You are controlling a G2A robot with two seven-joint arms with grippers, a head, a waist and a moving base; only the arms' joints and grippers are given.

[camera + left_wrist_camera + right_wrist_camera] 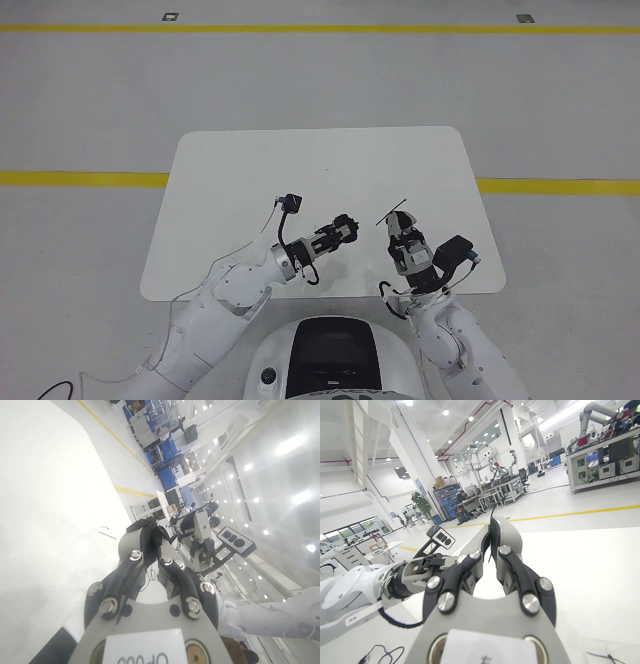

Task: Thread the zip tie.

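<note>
Pinching the zip tie (392,213) between right jaws, strap poking past their tips, left jaws clenched.

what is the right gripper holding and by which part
The right gripper is shut on a thin black zip tie, pinched partway along its strap; one end pokes out past the fingertips.

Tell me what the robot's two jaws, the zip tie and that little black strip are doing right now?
Left jaws: shut; I can't tell if they hold anything.
Right jaws: shut on the zip tie.
Zip tie: pinched, straight, not yet threaded, with its end sticking out past the jaws above the table.
Loose black strip: lying flat on the table, nothing touching it.
</note>
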